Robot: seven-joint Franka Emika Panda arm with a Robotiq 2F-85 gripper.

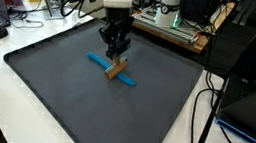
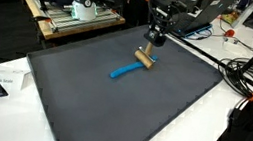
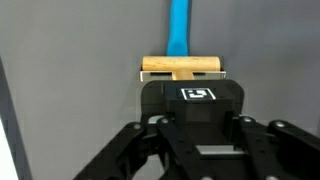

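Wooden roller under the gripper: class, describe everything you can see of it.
The wooden roller is a short, light tan cylinder in a metal frame with a handle, above the dark grey mat. It lies crosswise to a blue stick, touching it. The gripper, directly above, is closed on its handle; both ends of the cylinder stick out in the wrist view.

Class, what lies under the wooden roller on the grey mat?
A blue stick passes under the wooden roller, showing on both sides in an exterior view. Its middle stretch is covered by the roller, and the gripper hides part of the roller.
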